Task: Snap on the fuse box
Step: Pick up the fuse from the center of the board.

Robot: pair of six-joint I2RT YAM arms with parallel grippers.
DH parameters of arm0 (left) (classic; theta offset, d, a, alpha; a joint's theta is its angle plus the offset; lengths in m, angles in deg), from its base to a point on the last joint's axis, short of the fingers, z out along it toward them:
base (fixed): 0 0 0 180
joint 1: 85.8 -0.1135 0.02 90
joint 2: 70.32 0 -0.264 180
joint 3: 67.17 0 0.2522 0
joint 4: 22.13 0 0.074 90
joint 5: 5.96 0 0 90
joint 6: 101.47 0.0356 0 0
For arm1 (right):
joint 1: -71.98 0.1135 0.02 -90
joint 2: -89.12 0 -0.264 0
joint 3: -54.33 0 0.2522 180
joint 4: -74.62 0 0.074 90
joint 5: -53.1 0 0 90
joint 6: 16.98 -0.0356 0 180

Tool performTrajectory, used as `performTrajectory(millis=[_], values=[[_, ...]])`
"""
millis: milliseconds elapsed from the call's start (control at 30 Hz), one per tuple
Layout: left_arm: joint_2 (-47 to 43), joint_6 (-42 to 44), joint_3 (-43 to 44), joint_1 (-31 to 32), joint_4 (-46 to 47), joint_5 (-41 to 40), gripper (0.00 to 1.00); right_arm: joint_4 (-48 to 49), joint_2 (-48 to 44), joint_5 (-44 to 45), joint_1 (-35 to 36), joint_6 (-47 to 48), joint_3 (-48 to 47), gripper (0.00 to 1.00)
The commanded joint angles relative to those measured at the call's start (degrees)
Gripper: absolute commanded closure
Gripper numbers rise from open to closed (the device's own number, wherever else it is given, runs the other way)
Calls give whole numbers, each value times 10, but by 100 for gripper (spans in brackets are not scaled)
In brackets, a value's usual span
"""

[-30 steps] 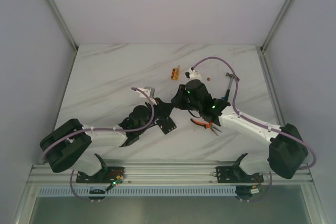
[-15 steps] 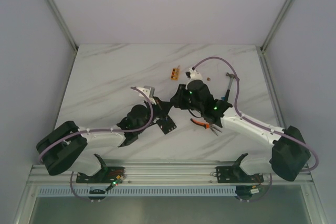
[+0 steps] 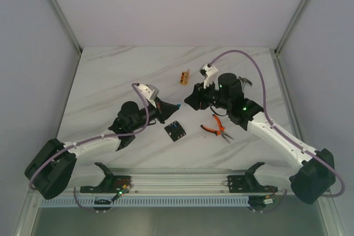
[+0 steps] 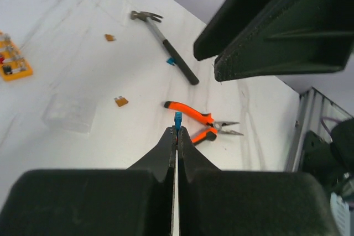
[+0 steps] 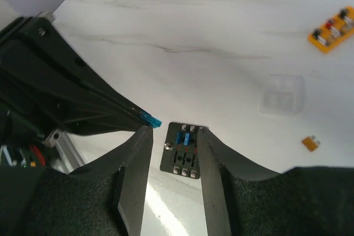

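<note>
Small black squarish plastic fuse box (image 3: 175, 131) flat on white marbled tabletop (image 3: 110, 81), near front edge. Left hand (image 4: 177, 132) pinched tight on tiny blue fuse (image 4: 178, 119). Right hand (image 5: 174, 131) partly open, empty.

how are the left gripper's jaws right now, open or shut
Shut. In the left wrist view the left gripper has its jaws pressed together, pinching a small blue fuse at the tips.

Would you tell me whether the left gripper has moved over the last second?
Yes. The left gripper, shut on a blue fuse, has drawn back leftward off the fuse box, which it partly covered before.
</note>
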Motion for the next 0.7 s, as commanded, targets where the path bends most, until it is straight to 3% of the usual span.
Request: performTrajectory(millis=[0,267,667], values=[[-33,58,14,-15,-42,135,100,-39,-5,-149,-14,99,-34,56],[-73,136,38,-22,-116,219,100,-46,-19,-260,-31,154,-46,56],[-79,139,61,-22,-123,267,100,-60,-14,-363,-30,190,-48,59]])
